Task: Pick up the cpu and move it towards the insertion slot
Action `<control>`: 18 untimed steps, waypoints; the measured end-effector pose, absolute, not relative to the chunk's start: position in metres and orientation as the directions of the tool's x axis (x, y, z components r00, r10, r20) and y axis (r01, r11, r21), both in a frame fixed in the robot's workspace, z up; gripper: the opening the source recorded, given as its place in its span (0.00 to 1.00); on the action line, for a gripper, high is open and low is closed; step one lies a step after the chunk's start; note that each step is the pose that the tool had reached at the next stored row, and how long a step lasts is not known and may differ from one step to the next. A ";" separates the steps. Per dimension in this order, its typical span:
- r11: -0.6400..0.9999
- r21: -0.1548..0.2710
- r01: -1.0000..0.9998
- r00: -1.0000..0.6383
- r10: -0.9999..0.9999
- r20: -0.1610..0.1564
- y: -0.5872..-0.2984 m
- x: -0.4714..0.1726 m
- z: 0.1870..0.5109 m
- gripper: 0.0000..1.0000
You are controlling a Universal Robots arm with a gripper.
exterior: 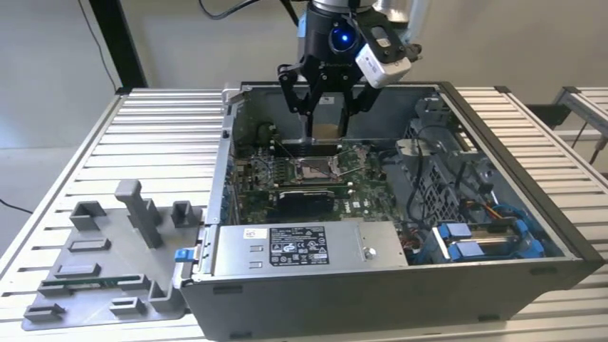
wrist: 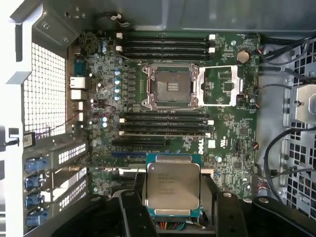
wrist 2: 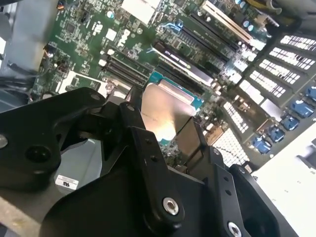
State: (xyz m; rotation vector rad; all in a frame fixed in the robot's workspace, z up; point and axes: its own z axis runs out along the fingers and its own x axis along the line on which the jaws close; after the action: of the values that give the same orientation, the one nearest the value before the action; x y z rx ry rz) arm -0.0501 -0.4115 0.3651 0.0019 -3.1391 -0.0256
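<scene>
I'm holding the cpu (wrist: 173,185) clamped between the gripper (wrist: 174,197) jaws | hovering inside the computer case (exterior: 560,235), above the green board | insertion slot (wrist: 171,86) lying open, well apart from the chip

A view down into an open computer case. A green motherboard (wrist: 168,108) fills the middle. On it sits the insertion slot (wrist: 170,87), a square socket with a silver frame and a brownish contact centre; its silver load plate (wrist: 220,85) lies swung open just beside it. Rows of black memory slots (wrist: 163,44) run on either side of the socket. Nearer the camera, the black tool (wrist: 173,197) grips the cpu (wrist: 173,185), silvery face showing. Perforated metal case walls (wrist: 44,89) flank the board.
</scene>
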 end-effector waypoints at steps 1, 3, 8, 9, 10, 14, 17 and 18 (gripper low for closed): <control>1.000 0.016 -0.001 -1.000 -0.001 0.002 -0.408 -0.050 0.365 0.00; 1.000 0.016 -0.001 -1.000 -0.001 0.002 -0.401 -0.050 0.364 0.00; 1.000 0.015 -0.007 -1.000 -0.007 0.002 -0.385 -0.050 0.363 0.00; 1.000 0.015 -0.010 -1.000 -0.010 0.002 -0.383 -0.050 0.363 0.00; 1.000 0.014 -0.014 -1.000 -0.014 0.002 -0.380 -0.050 0.362 0.00; 1.000 0.014 -0.022 -1.000 -0.022 0.001 -0.372 -0.050 0.362 0.00; 1.000 0.014 -0.025 -1.000 -0.025 0.001 -0.366 -0.050 0.361 0.00; 1.000 0.014 -0.025 -1.000 -0.025 0.001 -0.364 -0.050 0.361 0.00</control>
State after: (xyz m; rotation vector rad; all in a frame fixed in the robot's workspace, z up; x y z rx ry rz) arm -0.0501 -0.3636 0.3609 0.0395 -3.1406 -0.0218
